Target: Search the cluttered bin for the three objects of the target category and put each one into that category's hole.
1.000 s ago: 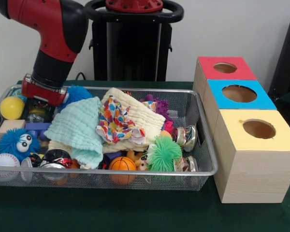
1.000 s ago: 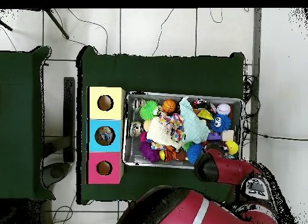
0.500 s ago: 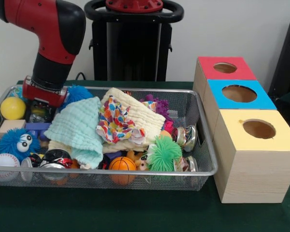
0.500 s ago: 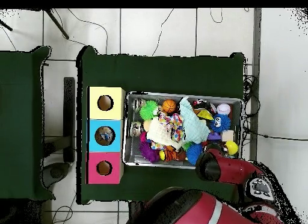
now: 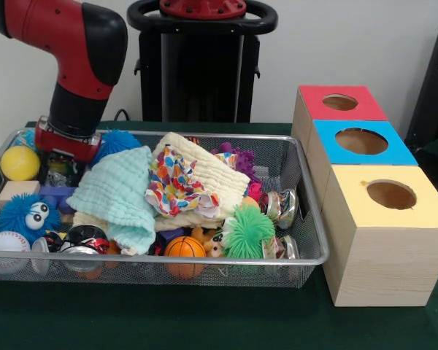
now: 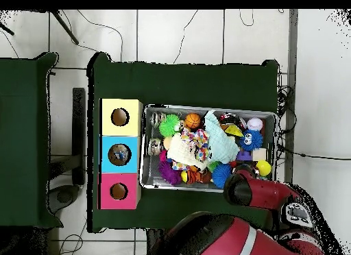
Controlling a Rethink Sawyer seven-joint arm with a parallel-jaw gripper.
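While the red and black arm [image 5: 77,69] reaches down into the far left corner of the wire-mesh bin [image 5: 204,259], its gripper [image 5: 58,166] sits low among the toys beside a yellow ball [image 5: 19,162]; the jaws are released. On the green counter [image 5: 204,321], the bin stands just beside three wooden boxes, yellow-topped [image 5: 383,233] nearest.

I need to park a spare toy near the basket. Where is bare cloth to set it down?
Bare green cloth runs along the near side of the basket and before the yellow box. The basket itself is packed, and the arm fills its far left corner.
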